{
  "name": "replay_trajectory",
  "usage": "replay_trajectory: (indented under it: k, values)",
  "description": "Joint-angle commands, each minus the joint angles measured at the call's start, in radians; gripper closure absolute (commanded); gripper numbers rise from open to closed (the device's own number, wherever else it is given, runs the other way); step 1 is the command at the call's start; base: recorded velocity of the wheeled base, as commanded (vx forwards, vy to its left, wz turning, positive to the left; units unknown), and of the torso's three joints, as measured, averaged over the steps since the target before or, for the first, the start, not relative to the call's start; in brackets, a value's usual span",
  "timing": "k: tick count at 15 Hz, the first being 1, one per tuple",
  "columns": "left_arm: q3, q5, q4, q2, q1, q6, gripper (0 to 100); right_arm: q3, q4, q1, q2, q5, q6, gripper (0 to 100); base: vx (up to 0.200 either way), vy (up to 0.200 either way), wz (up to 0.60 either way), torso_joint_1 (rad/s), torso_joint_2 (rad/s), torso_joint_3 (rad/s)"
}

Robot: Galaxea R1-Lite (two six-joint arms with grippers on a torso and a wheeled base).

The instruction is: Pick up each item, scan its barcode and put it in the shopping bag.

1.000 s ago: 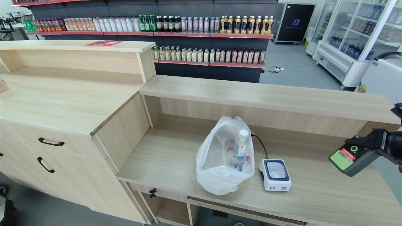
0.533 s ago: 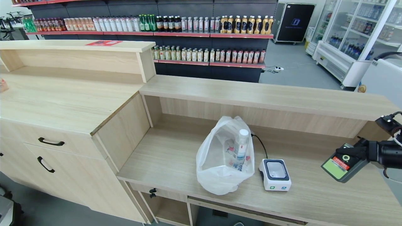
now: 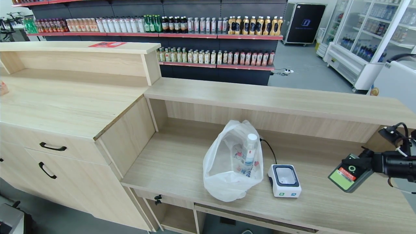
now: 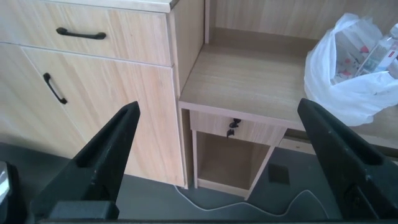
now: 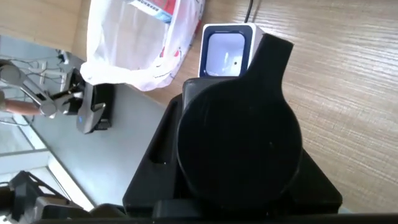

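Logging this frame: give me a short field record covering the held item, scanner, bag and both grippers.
held item: dark box with green and red label, gripped by right gripper, above the counter's right end
scanner: white, on counter, just right of shopping bag
shopping bag: white, open, upright; bottle standing inside
left gripper: open, empty, off the counter near the cabinet
scan step: box not yet over scanner

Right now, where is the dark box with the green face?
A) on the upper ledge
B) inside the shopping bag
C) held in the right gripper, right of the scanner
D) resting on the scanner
C: the right gripper holds the box aloft, apart from the scanner and shopping bag.
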Motion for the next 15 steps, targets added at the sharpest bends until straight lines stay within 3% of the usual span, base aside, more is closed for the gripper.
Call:
replay_trajectory:
  k: [1, 7, 15]
  values:
    - [-0.001, 0.0, 0.0, 0.0, 0.001, 0.0, 0, -0.023, 0.0, 0.006, 0.051, 0.004, -0.035, 100, 0.0, 0.0, 0.0, 0.0, 0.0, 0.0]
    - [0.001, 0.0, 0.0, 0.0, 0.001, 0.0, 0, -0.059, -0.002, 0.019, 0.115, 0.058, -0.075, 100, 0.0, 0.0, 0.0, 0.0, 0.0, 0.0]
    - [-0.001, 0.0, 0.0, 0.0, 0.001, 0.0, 0, -0.126, -0.016, 0.119, 0.198, 0.056, -0.075, 100, 0.0, 0.0, 0.0, 0.0, 0.0, 0.0]
